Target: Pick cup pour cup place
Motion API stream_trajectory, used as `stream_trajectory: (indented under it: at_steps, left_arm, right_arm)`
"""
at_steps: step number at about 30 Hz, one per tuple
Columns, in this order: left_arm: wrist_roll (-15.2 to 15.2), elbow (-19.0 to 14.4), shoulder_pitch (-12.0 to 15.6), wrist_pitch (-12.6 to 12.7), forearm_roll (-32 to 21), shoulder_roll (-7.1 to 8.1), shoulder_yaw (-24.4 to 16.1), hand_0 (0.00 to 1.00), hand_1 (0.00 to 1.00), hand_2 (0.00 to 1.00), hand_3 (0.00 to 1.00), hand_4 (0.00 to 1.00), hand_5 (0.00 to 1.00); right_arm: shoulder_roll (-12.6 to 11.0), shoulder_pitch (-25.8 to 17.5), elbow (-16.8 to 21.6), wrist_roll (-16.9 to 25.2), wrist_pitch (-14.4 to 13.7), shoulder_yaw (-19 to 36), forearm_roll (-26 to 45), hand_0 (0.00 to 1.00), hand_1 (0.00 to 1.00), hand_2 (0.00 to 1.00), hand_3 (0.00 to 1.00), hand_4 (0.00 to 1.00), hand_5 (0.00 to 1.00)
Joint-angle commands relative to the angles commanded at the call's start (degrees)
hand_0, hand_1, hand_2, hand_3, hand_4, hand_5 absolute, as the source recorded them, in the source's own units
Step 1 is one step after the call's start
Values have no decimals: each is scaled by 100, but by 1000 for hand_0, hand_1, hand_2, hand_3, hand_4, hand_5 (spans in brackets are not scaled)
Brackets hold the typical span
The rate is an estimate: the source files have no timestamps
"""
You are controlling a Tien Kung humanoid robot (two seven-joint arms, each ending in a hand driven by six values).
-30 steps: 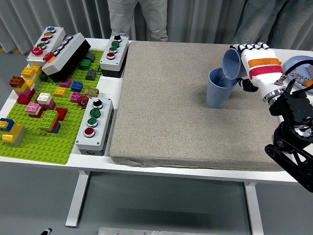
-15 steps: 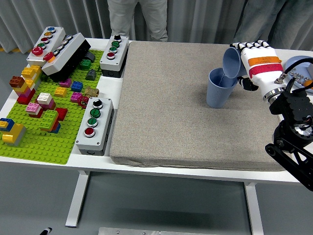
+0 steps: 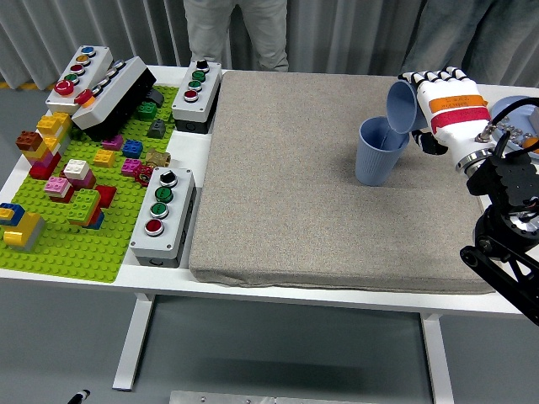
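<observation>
Since the earlier frames the right hand point(image 3: 445, 105) has drifted slightly up and to the right, and the tilted cup point(image 3: 401, 107) it carries has risen a touch with it; the rest of the scene lies as before. That hand, white with black-striped fingers and orange and red bands on its back, is clamped around the tilted cup, whose mouth faces down and to the left, over the opening of the standing cup point(image 3: 380, 152). The lower edge of the tilted cup sits at or just above the rim of the standing one; whether they touch cannot be told.

Just below and left of the hand, the standing cup is upright on the grey mat point(image 3: 320, 210), which spreads away to the left of the hand and toward the near edge of the white table point(image 3: 181, 151). Just right of the hand, a blue bowl point(image 3: 515, 108) shows at the picture's edge, partly hidden by the black arm.

Far left of the hand, beyond the mat, lie three grey button boxes point(image 3: 162, 213), a black box point(image 3: 118, 97) and a green baseplate point(image 3: 80, 244) strewn with coloured bricks. Behind the table stand a person's legs point(image 3: 236, 32).
</observation>
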Motion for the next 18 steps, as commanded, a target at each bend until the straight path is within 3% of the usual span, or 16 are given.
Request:
stream_trajectory:
  at_steps: [6,18]
  left_arm:
    - [1,0,3,-1,-5,1,1,839,809,885,806,648,998]
    - [8,0,25,1,5,-1,-3,838,809,885,807,647,998]
  right_arm:
    - [-131,72,30,-17,42,-200,43,895,747,657,658,798,160]
    - [-122,92,41,-46,68,-258,16,896,748,662,657,795,149]
